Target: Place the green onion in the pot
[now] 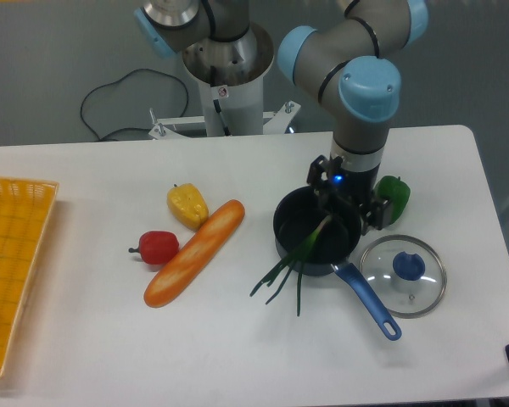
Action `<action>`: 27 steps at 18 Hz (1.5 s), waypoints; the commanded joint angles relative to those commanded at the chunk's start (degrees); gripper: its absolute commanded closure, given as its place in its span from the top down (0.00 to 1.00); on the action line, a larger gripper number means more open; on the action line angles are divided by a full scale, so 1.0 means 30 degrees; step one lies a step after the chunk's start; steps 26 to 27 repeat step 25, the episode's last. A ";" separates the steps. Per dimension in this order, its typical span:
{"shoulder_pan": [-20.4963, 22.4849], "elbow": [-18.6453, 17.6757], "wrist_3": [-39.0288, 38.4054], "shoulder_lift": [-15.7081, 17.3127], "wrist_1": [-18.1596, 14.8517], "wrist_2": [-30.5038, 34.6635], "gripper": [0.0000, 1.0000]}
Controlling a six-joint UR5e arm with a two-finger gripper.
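Note:
The green onion lies slanted, with its pale end inside the pot and its dark green tips splayed over the pot's front-left rim onto the table. The pot is a small black saucepan with a long blue handle pointing to the front right. My gripper hangs straight down over the right half of the pot, well above the onion's pale end. Its fingers stand apart, and I see nothing held between them.
A glass lid with a blue knob lies right of the pot. A green bell pepper sits behind the gripper. An orange baguette, a yellow pepper and a red pepper lie to the left. A yellow basket is at the far left.

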 joint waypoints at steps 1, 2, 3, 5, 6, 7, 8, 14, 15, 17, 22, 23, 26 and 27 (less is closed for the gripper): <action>-0.0029 0.0293 0.0000 -0.0088 -0.0030 0.0614 1.00; -0.0058 0.0441 0.0000 -0.0233 -0.0059 0.1230 1.00; -0.0001 0.0442 0.0000 -0.0467 -0.0030 0.1671 1.00; 0.0146 0.0471 -0.0029 -0.0557 0.0144 0.2083 1.00; 0.0350 0.0501 0.0000 -0.0557 0.0146 0.2259 1.00; 0.0671 0.0501 0.0029 -0.0586 0.0175 0.2174 1.00; 0.0877 0.0559 0.0030 -0.0674 0.0204 0.2057 1.00; 0.1260 0.0618 0.0030 -0.1026 0.0233 0.1823 1.00; 0.1289 0.0821 0.0030 -0.1026 0.0204 0.1822 1.00; 0.1580 0.0911 0.0030 -0.1026 0.0204 0.1793 1.00; 0.1729 0.0882 0.0030 -0.0967 0.0175 0.1792 1.00; 0.1729 0.0882 0.0001 -0.0967 0.0175 0.1792 1.00; 0.1874 0.0853 0.0000 -0.0909 0.0146 0.1763 1.00; 0.1874 0.0853 0.0000 -0.0909 0.0146 0.1763 1.00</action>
